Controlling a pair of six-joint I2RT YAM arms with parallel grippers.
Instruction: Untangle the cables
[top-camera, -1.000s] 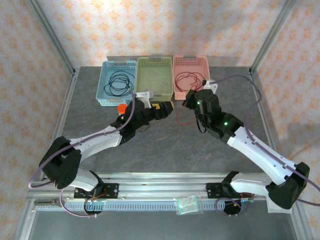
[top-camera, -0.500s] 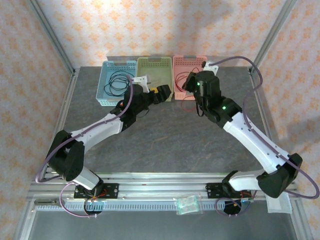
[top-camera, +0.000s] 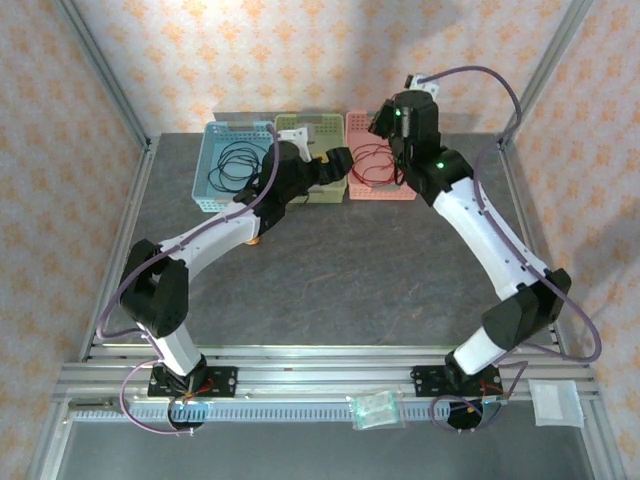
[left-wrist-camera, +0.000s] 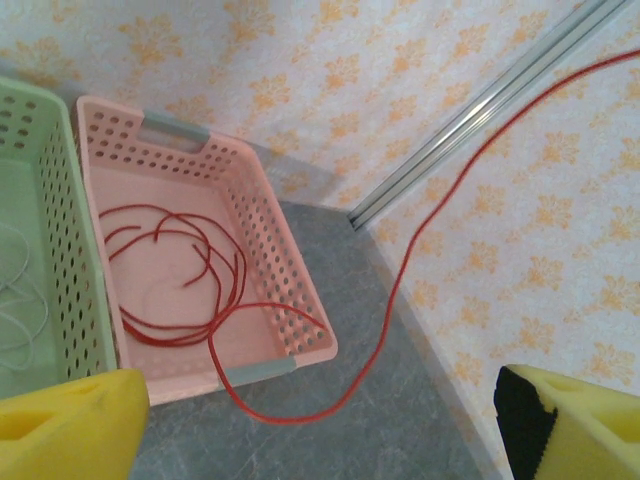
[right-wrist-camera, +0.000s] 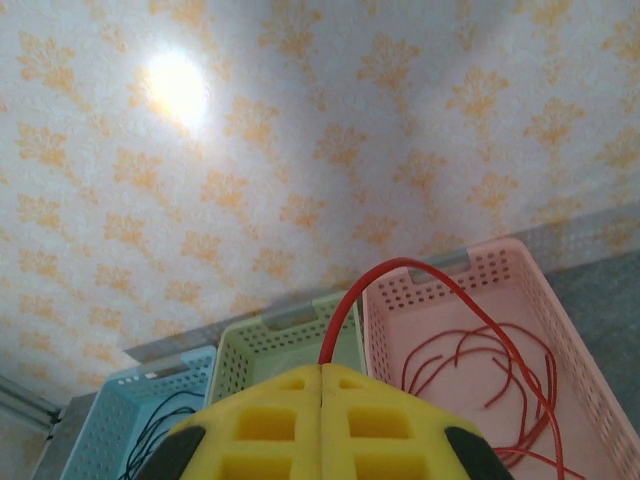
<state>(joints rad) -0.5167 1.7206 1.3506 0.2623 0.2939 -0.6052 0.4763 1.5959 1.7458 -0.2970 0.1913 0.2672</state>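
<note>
Red cable (left-wrist-camera: 402, 262), clamped in the shut right pincer (right-wrist-camera: 320, 372), hung from it over the pink basket's (left-wrist-camera: 283, 262) near rim at the surface's (top-camera: 330, 270) far edge; the left pincer (top-camera: 335, 165), jaws apart, hovered nearer its coils.

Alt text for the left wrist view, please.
A thin red cable lies coiled in a pink perforated plastic basket; one strand crosses its near rim and climbs to the upper right. The left gripper is wide open, empty.

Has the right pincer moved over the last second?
Yes. The right pincer, shut on a red cable, went away from the arm bases, from the pink basket's near edge to over its far end.
</note>
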